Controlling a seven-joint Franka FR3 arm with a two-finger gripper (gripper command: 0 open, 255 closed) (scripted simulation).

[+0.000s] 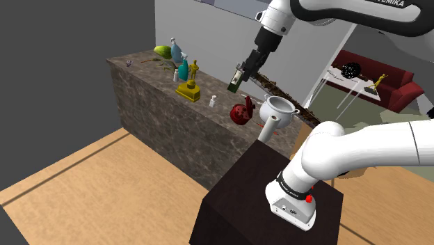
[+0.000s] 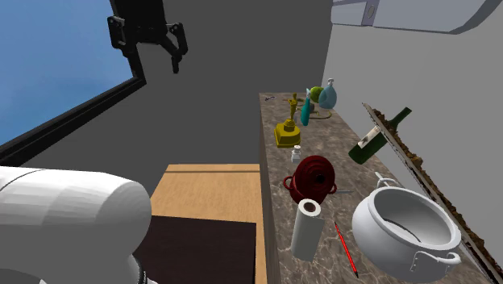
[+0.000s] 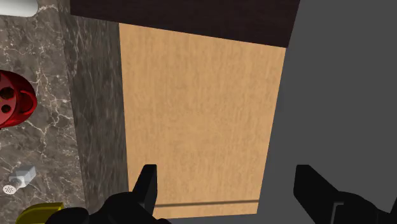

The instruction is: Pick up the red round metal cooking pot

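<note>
The red pot sits steeply tilted with its lid side facing sideways, on the dark marbled surface, close to the edge that faces the wooden floor and the stand. I judge that spot handy: it is on the arm's side of the clutter, so I need not reach over anything tall.

Around it, in the second exterior view, a small white shaker stands just beyond it on the far side and a white paper roll stands on the near side. A big pale pot lies to that view's right, with a red pencil between roll and big pot. A gold trophy and a leaning green bottle stand farther back.

The tool hangs high and released, its fingers spread wide with nothing between them. It looks straight down at the floor strip between surface and stand, not at the surface. I take this as a ready pose.

So the pot is well apart from the tool: lower, and off to one side across the surface's edge. In the shoulder view the tool hovers above and a little toward that view's right of the pot. I would shift over the pot, then descend.
</note>
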